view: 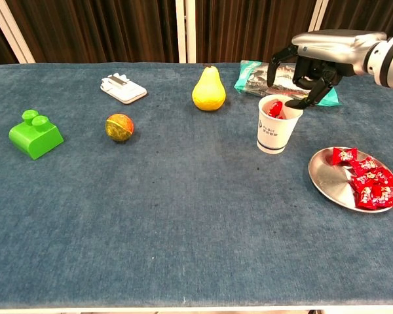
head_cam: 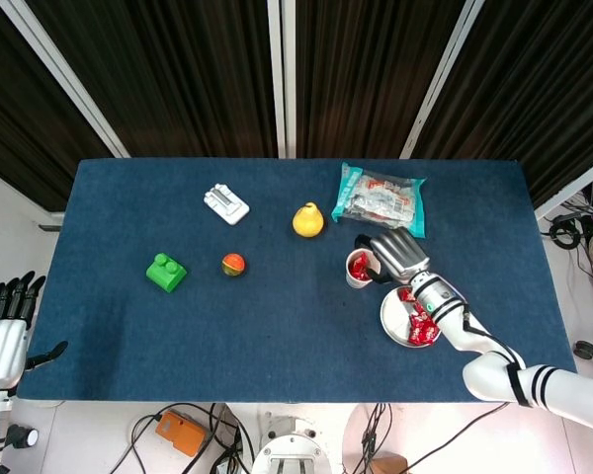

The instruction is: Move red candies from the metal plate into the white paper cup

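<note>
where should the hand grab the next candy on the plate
Take the lone candy at the plate's back-left, from above, pinching across its short sides. It lies flat and a little apart from the heap, so fingers can close on it without dragging others. It is also nearest the cup, where the right hand hovers now.

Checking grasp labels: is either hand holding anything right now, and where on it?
Right hand hangs over the cup, fingers spread downward; a red candy sits at the cup mouth, but contact cannot be told. Left hand holds nothing.
</note>
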Robot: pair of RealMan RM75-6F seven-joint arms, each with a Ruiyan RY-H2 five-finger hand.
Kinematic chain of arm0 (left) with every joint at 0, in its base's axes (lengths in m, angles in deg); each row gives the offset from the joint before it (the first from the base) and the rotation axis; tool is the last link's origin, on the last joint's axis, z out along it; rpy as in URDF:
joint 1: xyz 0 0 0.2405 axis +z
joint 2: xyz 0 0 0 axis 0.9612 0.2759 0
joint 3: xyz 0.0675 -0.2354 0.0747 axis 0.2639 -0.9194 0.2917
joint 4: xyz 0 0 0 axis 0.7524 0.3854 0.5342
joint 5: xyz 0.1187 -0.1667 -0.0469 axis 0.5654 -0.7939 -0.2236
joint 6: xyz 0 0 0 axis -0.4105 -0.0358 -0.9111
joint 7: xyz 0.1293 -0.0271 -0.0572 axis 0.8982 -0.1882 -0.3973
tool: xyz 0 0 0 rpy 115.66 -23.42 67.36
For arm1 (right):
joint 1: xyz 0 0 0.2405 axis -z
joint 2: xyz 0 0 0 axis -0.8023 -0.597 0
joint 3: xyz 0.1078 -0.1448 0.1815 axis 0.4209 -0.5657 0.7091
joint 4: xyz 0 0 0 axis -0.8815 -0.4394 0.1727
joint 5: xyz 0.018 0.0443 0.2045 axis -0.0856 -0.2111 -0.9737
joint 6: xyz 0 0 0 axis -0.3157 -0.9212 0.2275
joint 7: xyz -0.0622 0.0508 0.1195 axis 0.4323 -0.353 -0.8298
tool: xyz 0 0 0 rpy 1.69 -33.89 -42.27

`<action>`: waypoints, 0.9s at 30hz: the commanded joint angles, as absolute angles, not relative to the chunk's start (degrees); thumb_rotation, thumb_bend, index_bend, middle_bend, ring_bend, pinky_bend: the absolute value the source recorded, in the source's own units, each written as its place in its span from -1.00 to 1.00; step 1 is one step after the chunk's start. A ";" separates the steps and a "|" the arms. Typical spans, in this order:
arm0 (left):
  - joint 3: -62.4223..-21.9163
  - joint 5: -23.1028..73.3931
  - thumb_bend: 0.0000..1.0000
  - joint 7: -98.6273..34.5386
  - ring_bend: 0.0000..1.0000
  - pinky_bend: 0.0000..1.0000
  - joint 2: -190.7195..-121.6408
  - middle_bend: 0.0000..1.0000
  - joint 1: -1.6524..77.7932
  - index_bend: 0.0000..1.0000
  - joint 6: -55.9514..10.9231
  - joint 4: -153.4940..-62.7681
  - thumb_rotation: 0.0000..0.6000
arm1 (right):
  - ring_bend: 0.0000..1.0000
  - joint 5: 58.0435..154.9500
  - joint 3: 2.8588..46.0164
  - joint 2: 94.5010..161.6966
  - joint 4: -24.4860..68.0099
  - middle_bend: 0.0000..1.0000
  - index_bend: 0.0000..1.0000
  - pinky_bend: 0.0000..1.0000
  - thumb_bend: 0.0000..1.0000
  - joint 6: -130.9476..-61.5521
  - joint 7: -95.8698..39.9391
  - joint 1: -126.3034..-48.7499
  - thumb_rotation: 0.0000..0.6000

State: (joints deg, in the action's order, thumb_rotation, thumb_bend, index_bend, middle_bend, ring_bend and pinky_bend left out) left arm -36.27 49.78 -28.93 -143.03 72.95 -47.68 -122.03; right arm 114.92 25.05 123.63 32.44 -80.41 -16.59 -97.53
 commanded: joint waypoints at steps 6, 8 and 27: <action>-36.34 49.98 -1.00 -29.33 -1.00 -1.00 -143.25 -1.00 72.74 -1.00 -47.55 -121.71 1.00 | 1.00 122.15 20.70 116.46 38.71 0.92 -0.10 1.00 -0.04 -89.35 -21.07 -90.46 1.00; -36.31 49.93 -1.00 -29.35 -1.00 -1.00 -143.27 -1.00 72.71 -1.00 -47.43 -121.60 1.00 | 1.00 124.33 18.28 114.21 39.91 0.92 -0.06 1.00 -0.04 -91.81 -21.38 -87.80 1.00; -36.40 50.36 -1.00 -28.56 -1.00 -1.00 -143.24 -1.00 72.59 -1.00 -47.87 -122.55 1.00 | 1.00 121.20 12.20 113.92 36.38 0.92 0.07 1.00 -0.04 -86.82 -17.07 -82.73 1.00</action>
